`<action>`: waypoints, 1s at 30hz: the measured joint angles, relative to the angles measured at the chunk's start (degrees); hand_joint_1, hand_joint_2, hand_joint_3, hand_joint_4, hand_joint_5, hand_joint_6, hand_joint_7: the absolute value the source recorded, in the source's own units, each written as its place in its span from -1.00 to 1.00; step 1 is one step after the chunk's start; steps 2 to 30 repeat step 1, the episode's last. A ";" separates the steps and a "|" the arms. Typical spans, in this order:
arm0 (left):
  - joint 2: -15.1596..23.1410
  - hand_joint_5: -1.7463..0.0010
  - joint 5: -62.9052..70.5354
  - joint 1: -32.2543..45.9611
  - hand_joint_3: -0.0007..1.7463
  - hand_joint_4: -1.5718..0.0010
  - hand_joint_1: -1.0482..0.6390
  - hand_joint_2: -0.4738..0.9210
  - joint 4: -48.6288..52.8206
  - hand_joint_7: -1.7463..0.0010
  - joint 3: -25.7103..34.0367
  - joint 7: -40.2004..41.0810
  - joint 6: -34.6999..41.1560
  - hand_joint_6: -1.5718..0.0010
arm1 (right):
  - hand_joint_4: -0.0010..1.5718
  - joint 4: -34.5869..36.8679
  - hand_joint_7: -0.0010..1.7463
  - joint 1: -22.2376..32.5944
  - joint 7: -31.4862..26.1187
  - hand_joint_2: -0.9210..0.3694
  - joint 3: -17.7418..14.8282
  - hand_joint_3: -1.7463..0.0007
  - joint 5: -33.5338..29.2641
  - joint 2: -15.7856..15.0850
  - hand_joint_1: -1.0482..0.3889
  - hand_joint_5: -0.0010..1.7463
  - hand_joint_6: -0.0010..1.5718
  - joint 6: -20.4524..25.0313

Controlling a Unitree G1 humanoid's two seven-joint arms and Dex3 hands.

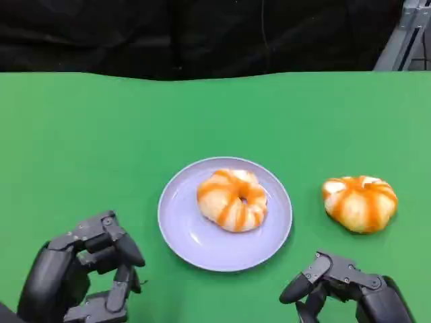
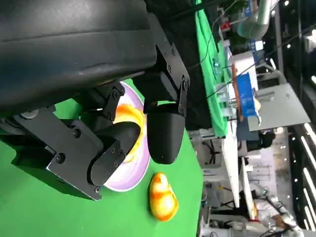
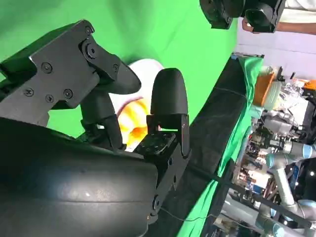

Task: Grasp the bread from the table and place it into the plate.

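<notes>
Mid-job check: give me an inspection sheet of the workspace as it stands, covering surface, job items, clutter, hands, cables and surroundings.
Surface: green table, flat and unwrinkled.
Job's things: lilac plate near the table's middle, with one glazed bread lying in it; second glazed bread on the table to the plate's right, apart from it.
Clutter: nothing seen.
Hands: left hand low at the near left, holding nothing, fingers nearly closed; right hand at the near right, just short of the loose bread, holding nothing, fingers apart.
Cables: thin cables hang over the black drape past the table edge in the left wrist view.
Surroundings: black backdrop behind the table; lab benches and gear beyond.
</notes>
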 measured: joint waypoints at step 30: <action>-0.01 -0.90 -0.24 0.00 0.50 -0.02 0.19 0.28 0.32 -0.64 0.12 -0.02 -0.44 0.01 | -0.10 0.11 0.39 -0.08 -0.01 -0.24 0.05 -0.37 -0.21 0.08 0.34 0.84 -0.05 -0.09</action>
